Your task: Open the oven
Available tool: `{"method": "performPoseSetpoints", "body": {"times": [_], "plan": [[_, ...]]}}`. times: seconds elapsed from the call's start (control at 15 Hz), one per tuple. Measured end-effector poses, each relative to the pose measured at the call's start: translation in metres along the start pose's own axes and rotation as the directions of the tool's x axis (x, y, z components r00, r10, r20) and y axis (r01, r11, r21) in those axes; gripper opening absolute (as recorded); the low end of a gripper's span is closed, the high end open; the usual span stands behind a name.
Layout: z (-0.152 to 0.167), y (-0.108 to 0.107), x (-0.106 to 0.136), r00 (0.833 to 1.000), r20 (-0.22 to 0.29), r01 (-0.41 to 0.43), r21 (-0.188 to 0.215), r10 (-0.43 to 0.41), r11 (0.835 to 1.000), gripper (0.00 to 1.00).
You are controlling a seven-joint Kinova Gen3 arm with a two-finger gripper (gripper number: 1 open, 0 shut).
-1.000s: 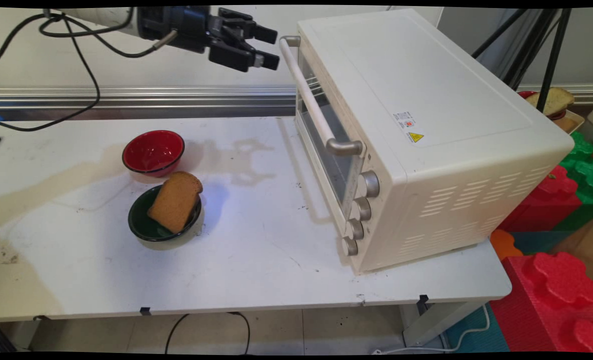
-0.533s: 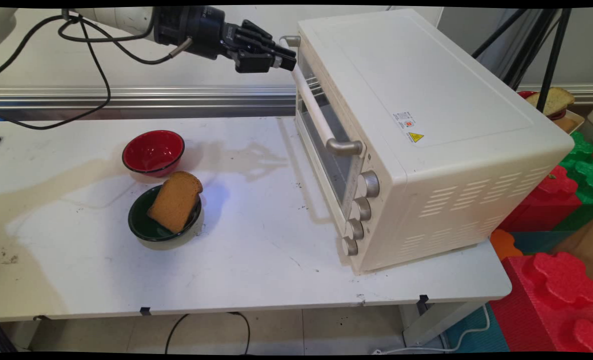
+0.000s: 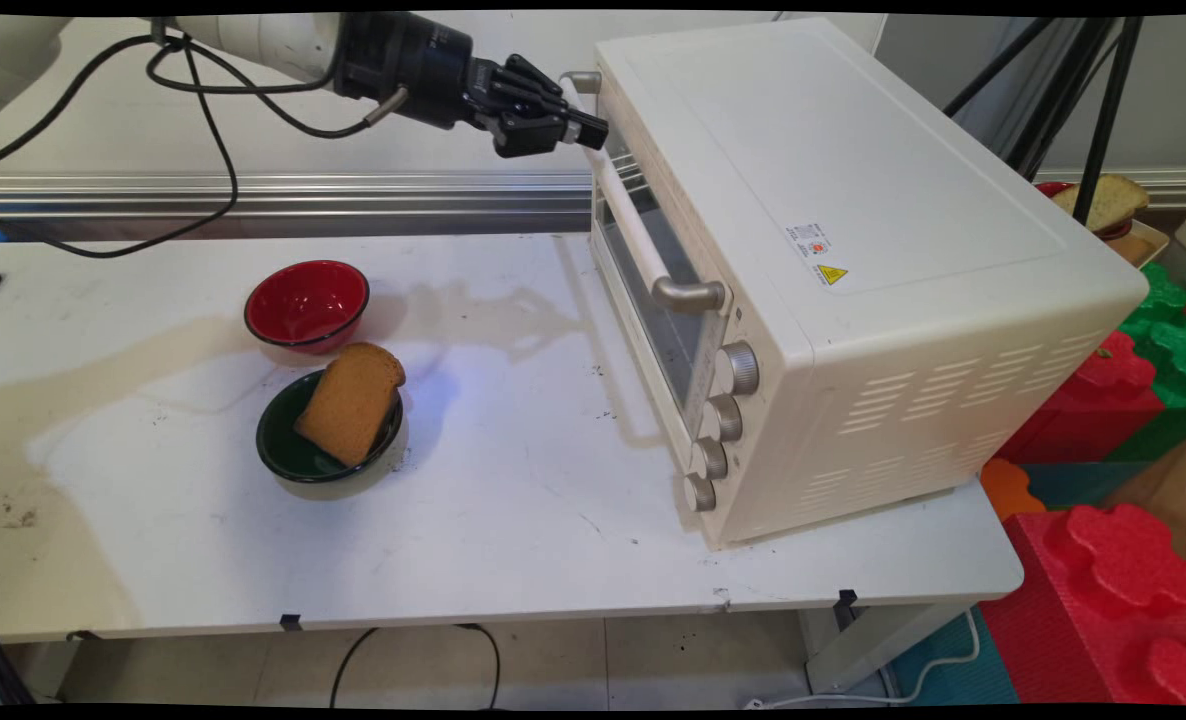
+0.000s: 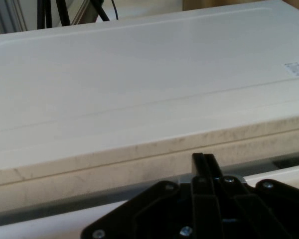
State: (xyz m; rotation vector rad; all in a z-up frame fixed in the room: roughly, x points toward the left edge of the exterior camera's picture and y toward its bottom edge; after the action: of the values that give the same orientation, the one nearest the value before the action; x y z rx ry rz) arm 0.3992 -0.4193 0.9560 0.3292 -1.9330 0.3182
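Below and left of the gripper (image 3: 593, 128): toast (image 3: 351, 402) in green bowl (image 3: 293, 457), red bowl (image 3: 306, 303) just behind. Gripper fingers pressed together, grasping nothing, tips at the far end of the oven (image 3: 853, 250) handle (image 3: 625, 205). Door looks closed, toast not yet inside.

- I'm seeing the toaster oven (image 3: 853, 250) looking like matt cream painted metal — its handle (image 3: 643, 235) brushed at the ends.
- The red bowl (image 3: 306, 304) is shining like glossy enamel.
- The table (image 3: 513, 500) is looking smooth, scuffed.

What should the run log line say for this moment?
claw: shut, at far end of oven handle | oven door: closed | toast: in green bowl
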Motion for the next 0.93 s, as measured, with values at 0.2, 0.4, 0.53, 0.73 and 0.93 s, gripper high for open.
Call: {"method": "performPoseSetpoints", "body": {"times": [0.2, 0.4, 0.53, 0.73, 0.93], "plan": [[0.008, -0.001, 0.000, 1.000, 0.011, -0.002, -0.001, 0.002, 1.000, 0.00], [0.016, -0.003, -0.001, 1.000, 0.023, -0.006, -0.001, 0.006, 1.000, 0.00], [0.021, -0.003, -0.001, 0.999, 0.033, -0.011, -0.001, 0.012, 1.000, 0.00], [0.027, -0.004, -0.003, 0.999, 0.046, -0.018, 0.000, 0.018, 1.000, 0.00], [0.030, -0.004, -0.006, 0.998, 0.058, -0.025, 0.001, 0.025, 1.000, 0.00]]}}
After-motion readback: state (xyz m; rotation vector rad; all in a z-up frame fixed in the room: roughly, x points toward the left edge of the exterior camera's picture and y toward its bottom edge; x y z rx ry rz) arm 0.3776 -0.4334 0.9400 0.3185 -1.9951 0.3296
